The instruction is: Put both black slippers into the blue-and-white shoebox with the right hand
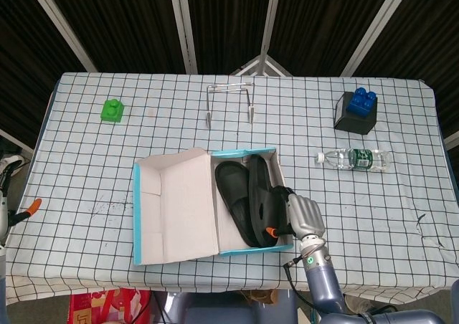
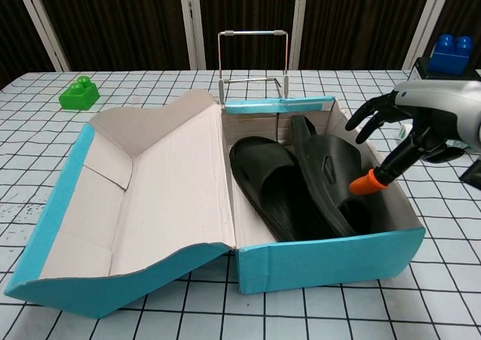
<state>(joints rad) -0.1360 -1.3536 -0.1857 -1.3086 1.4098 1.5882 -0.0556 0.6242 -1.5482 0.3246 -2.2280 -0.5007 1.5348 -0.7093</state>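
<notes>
Near the front edge of the bench (image 1: 86, 159), which is covered in a white cloth with a black grid, a blue-and-white cardboard shoebox (image 1: 212, 202) (image 2: 316, 257) lies open, its lid folded flat toward the left edge. Both black rubber slippers are already inside the box. One slipper (image 1: 234, 197) (image 2: 272, 182) lies flat on the box floor. The other slipper (image 1: 261, 195) (image 2: 327, 171) leans on its side against the right wall, probably because the box is too narrow for two lying flat.

Over the right wall of the box is the right hand (image 1: 303, 216) (image 2: 402, 125), silver with dark fingers. Its fingers are spread and curved downward, and they hold nothing. An orange-tipped thumb (image 2: 364, 183) points into the box, just beside the tilted slipper; whether it touches cannot be told. The hand seems placed to nudge that slipper flatter or simply to let go. The task looks nearly finished.

At the left edge of the head view, a sliver of the left hand (image 1: 8, 195) shows, too little to tell its state.
</notes>
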